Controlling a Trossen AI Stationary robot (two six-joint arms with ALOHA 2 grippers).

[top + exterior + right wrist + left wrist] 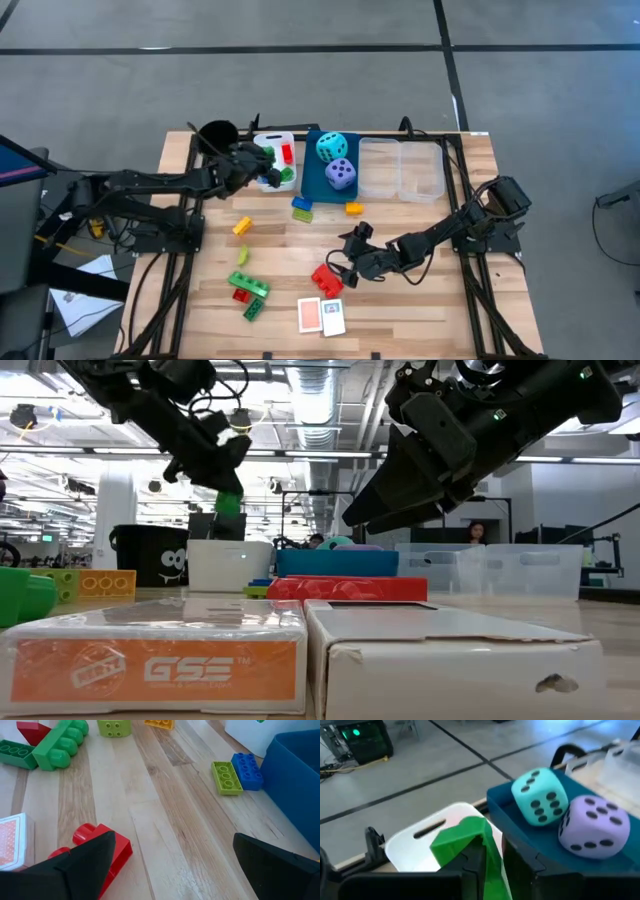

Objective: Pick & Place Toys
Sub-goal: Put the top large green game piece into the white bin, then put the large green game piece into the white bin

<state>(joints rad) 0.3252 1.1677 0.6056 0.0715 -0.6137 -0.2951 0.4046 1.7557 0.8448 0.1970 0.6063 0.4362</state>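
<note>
The left hand (485,865) is gripping a green plastic building brick (467,842) over the white plastic bin (274,160) at the back of the wooden desk (420,300). The right hand (340,268), fingers spread wide and grasping nothing, is hovering just beside a red plastic brick (327,281) near the two small cards (320,316). The cyan soft die (332,147) and purple soft die (341,174) are sitting in the blue bin (312,180).

Wooden slatted table (400,310) on a grey floor crossed by dark lines. At the far edge, in a row: black cup (216,133), white bin (272,140), blue bin (312,180), then two clear bins (378,172) (424,172) side by side, touching. In the low view, a person (476,534) behind the clear bins, under ceiling pipes and lights.
</note>
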